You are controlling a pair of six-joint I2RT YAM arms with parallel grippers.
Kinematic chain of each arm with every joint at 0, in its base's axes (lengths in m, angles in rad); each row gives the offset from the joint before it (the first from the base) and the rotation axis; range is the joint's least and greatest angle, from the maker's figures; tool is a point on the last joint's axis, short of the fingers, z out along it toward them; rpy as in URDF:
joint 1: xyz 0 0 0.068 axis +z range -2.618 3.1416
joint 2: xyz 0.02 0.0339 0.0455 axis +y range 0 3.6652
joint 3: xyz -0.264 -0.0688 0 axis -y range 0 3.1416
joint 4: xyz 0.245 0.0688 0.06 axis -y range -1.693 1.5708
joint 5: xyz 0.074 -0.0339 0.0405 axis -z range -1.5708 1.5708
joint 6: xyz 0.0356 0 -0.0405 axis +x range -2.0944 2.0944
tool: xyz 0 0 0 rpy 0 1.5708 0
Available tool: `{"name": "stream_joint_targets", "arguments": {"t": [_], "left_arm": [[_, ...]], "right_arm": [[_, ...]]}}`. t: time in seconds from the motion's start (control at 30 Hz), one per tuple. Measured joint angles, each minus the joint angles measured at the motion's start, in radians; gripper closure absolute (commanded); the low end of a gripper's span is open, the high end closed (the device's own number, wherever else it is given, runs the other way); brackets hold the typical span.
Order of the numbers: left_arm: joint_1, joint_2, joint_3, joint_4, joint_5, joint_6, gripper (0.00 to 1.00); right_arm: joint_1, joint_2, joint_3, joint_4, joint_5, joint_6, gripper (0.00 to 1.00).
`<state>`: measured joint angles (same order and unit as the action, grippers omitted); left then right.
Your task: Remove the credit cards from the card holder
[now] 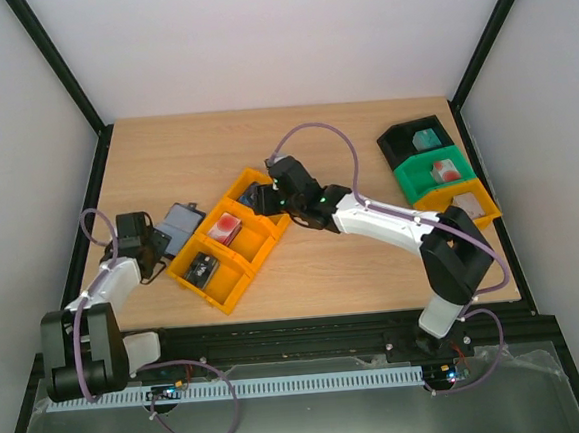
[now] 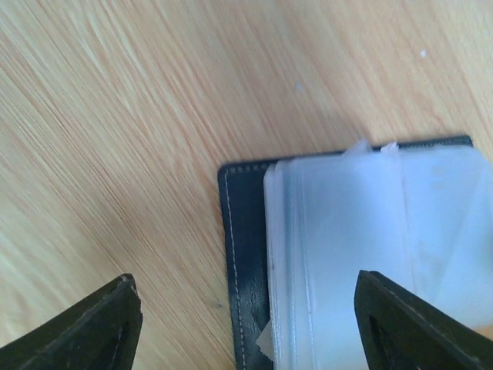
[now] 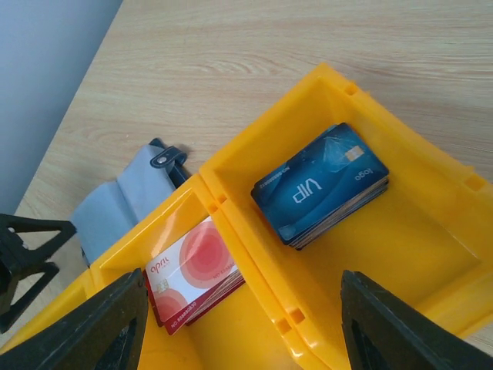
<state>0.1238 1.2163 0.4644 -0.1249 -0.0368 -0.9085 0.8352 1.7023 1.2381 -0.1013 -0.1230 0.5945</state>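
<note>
My left pincer (image 2: 246, 289) hung wide and empty over the open card holder (image 2: 235, 247), lying on the table (image 2: 115, 116) just beside the yellow bin (image 3: 323, 85). Closing here, I judged, could pinch its clear sleeves (image 2: 347, 231) and drag it. My right pincer (image 3: 243, 281), equally wide, hovered over binned blue cards (image 3: 320, 185) and red cards (image 3: 192, 270); only the overhead view showed dark cards (image 1: 201, 268) in the nearest compartment.

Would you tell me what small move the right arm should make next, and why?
Probably lift the right end effector clear of the yellow bin: its jaws stand open and empty above the blue cards lying in a compartment, so that drop looks done.
</note>
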Motion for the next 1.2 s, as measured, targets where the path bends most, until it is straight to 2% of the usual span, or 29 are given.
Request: {"name": "stream_joint_targets", "arguments": {"t": [0.1,0.2,0.27,0.47,0.53,0.7,0.93,1.2], "left_arm": [[0.000,-0.014,0.079,-0.117,-0.081,0.017,0.16],[-0.006,-0.040,0.161,-0.176,-0.131,0.075,0.21],[-0.024,-0.066,0.182,-0.153,-0.131,0.144,0.25],[-0.091,-0.080,0.129,-0.006,0.045,0.329,0.40],[-0.093,-0.065,0.112,0.011,0.094,0.351,0.42],[-0.123,-0.029,0.077,0.045,0.215,0.394,0.53],[-0.194,-0.005,0.071,0.098,0.306,0.423,0.56],[-0.239,0.004,0.062,0.170,0.435,0.462,0.54]], "right_arm": [[-0.010,-0.027,-0.017,-0.007,0.006,0.013,0.34],[-0.015,-0.036,-0.031,-0.034,0.013,0.019,0.32],[-0.018,-0.036,-0.044,-0.054,0.014,0.021,0.26],[-0.019,-0.017,-0.096,-0.060,-0.041,0.014,0.26],[-0.019,0.013,-0.092,-0.059,-0.066,0.011,0.26],[-0.019,0.100,-0.089,-0.061,-0.084,0.000,0.27],[-0.041,0.127,-0.083,-0.076,-0.038,-0.036,0.28],[-0.148,0.128,-0.050,-0.106,0.003,-0.142,0.28]]}}
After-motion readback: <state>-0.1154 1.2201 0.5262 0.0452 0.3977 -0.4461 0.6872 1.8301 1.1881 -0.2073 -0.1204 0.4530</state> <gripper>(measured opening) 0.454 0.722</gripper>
